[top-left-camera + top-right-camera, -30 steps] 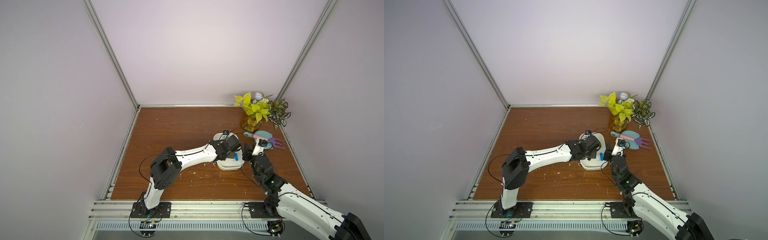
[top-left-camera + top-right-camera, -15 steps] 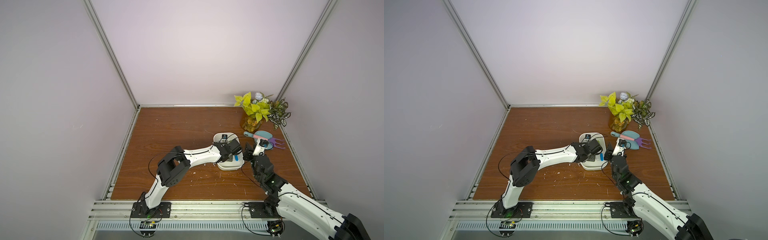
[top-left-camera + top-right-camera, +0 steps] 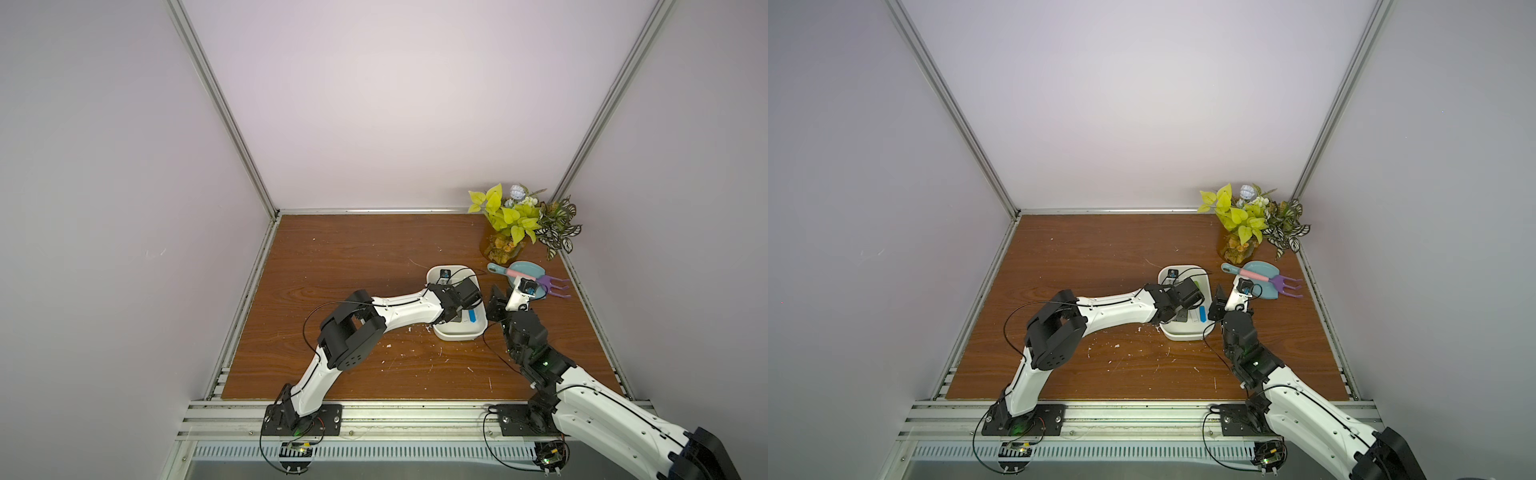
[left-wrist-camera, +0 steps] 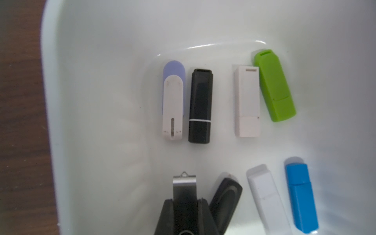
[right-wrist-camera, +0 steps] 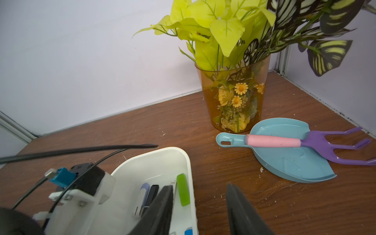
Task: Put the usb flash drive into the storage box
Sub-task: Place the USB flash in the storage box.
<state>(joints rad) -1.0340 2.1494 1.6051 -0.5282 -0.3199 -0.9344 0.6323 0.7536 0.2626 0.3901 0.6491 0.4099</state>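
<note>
Nearest, the right end effector (image 5: 199, 185) stood parted and still, raised beside the storage box (image 3: 457, 336). The left end effector (image 4: 185, 200) was clenched on a silver-clipped flash drive (image 4: 184, 184), low over the box floor, seemingly for release. Seven other drives (image 4: 200, 105) lay inside, a green drive (image 4: 274, 85) and a blue drive (image 4: 301, 197) among them. Farther off sat a teal scoop (image 5: 284, 162) and a plant pot (image 5: 234, 105).

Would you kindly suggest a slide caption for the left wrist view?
Left pincer shut on a silver flash drive above the floor of the white storage box, where seven other drives lie.
</note>
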